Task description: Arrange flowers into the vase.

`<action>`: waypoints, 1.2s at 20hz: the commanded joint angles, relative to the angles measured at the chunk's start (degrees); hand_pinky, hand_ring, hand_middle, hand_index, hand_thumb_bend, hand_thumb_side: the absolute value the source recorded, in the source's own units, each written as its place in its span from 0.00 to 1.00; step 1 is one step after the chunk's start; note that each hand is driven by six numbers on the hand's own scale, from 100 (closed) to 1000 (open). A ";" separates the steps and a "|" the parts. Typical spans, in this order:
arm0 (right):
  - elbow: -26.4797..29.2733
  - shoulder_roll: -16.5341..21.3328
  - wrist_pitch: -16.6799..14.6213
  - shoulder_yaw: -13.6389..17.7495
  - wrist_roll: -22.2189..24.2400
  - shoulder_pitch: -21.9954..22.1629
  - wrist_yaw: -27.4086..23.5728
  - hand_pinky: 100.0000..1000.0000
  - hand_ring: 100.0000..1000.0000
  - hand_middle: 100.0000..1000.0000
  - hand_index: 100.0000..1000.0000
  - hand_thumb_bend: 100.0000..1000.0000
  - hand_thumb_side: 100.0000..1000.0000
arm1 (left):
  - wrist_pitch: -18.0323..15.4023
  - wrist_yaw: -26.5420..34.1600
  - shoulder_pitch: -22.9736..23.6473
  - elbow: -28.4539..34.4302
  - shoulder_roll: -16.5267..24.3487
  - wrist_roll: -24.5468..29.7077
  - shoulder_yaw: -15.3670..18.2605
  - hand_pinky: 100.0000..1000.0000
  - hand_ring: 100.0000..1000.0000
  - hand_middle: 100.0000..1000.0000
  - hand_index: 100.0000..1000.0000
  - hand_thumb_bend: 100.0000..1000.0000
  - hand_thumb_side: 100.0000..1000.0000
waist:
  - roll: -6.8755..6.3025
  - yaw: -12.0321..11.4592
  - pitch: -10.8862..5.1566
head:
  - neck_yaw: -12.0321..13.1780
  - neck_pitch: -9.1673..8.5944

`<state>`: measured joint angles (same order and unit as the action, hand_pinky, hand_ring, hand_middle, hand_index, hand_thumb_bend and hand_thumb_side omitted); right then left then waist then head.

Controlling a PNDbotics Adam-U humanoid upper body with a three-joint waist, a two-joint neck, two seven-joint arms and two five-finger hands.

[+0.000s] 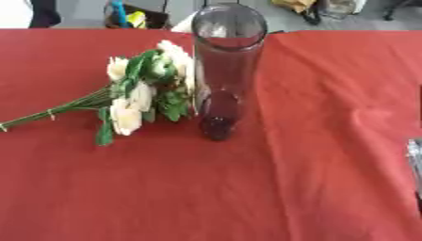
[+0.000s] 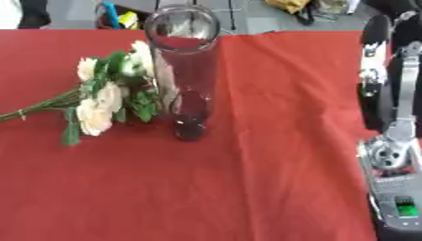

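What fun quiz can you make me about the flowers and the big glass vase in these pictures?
1. True or false: the bouquet is already standing inside the glass vase.
2. What colour is the tablecloth? A green, B red, C white.
3. Fill in: the flower stems point toward the table's ____ edge.

Key
1. False. The white flowers lie flat on the cloth, blooms right beside the empty upright vase.
2. B.
3. Left. The robot's right arm shows at the right edge of the right eye view; its gripper can be seen too.
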<state>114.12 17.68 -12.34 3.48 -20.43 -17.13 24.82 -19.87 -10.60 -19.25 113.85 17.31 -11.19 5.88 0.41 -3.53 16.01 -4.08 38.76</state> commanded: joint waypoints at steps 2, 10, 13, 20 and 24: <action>0.47 2.28 -0.16 0.29 -0.03 -0.29 -0.55 0.90 0.84 0.72 0.87 0.00 0.97 | 1.78 -3.96 -1.86 0.74 8.98 -1.60 0.67 0.67 0.78 0.77 0.92 0.01 0.88 | -0.38 -0.14 -1.70 | 0.87 2.01; 0.47 4.08 -0.95 0.17 0.40 -0.65 -1.51 0.89 0.83 0.72 0.87 0.00 0.98 | 11.88 -9.06 -5.66 0.74 19.83 1.57 -2.11 0.67 0.79 0.78 0.94 0.06 0.81 | -0.53 0.04 -3.15 | 2.01 3.33; 0.47 4.28 -1.01 0.17 0.52 -0.45 -1.76 0.89 0.83 0.72 0.87 0.00 0.98 | 14.70 -10.12 -7.67 0.74 24.18 4.33 -3.07 0.67 0.79 0.79 0.94 0.08 0.79 | -0.62 0.03 -3.60 | 2.15 3.31; 0.47 4.73 -1.16 -0.26 1.16 0.03 -2.03 0.89 0.83 0.72 0.87 0.00 0.98 | 19.74 -13.34 -12.39 -2.03 34.45 21.74 -6.66 0.69 0.82 0.82 0.94 0.11 0.77 | -0.96 0.51 -4.16 | 2.12 2.87; 0.47 4.75 -1.14 -0.44 1.39 0.24 -2.07 0.89 0.83 0.72 0.87 0.00 0.98 | 16.50 -16.05 -16.61 -8.89 35.97 30.59 -9.10 0.71 0.86 0.86 1.00 0.10 0.76 | -1.08 0.81 -4.12 | 2.21 2.36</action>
<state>114.12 20.97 -13.39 3.08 -19.28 -16.58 23.03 -2.57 -25.73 -34.80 106.43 50.64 16.86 -2.74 -0.61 -2.74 12.89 -2.07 41.70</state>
